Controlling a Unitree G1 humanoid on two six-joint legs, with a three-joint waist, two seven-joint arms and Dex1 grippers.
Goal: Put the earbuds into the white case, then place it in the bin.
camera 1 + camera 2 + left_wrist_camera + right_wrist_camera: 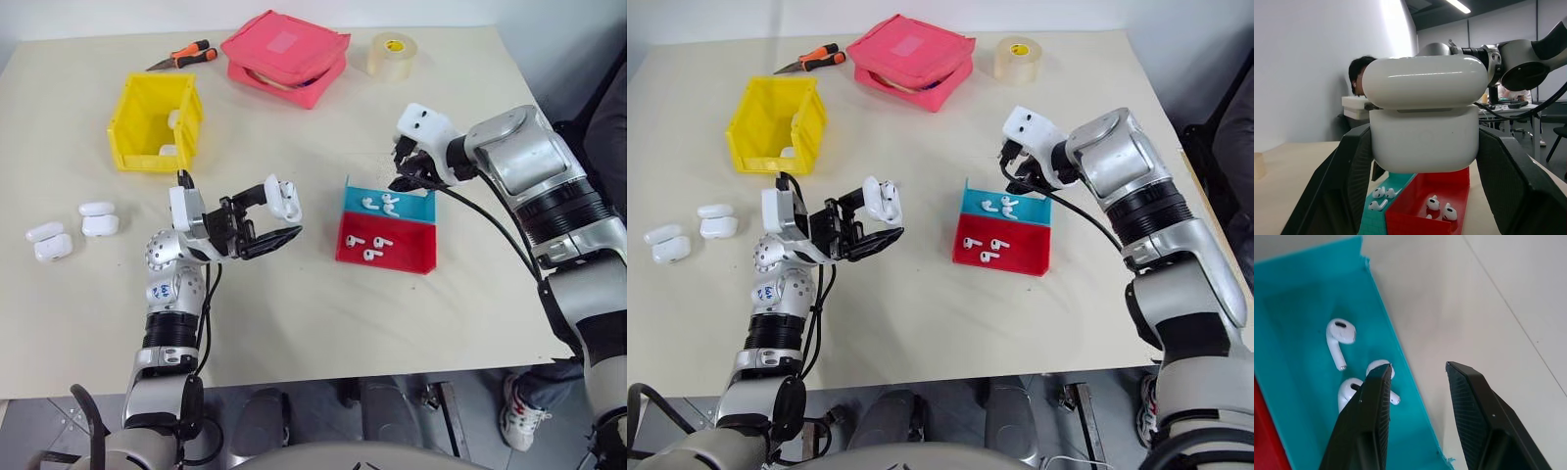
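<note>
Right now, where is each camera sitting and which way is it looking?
Head eyes: look down over the table, both arms showing.
Left wrist: looks along the left gripper, shut on the white case, toward the trays.
Right wrist: looks down past the open right gripper at earbuds in the blue tray.
Shared: blue tray.

The right claw [1415, 369] covers part of two earbuds [1369, 384] in the blue tray [1298, 396]; the yellow bin [155, 120] hides its contents partly.

White case [284, 199] open, held; earbuds [378, 205] in trays; bin [155, 121] yellow.
</note>
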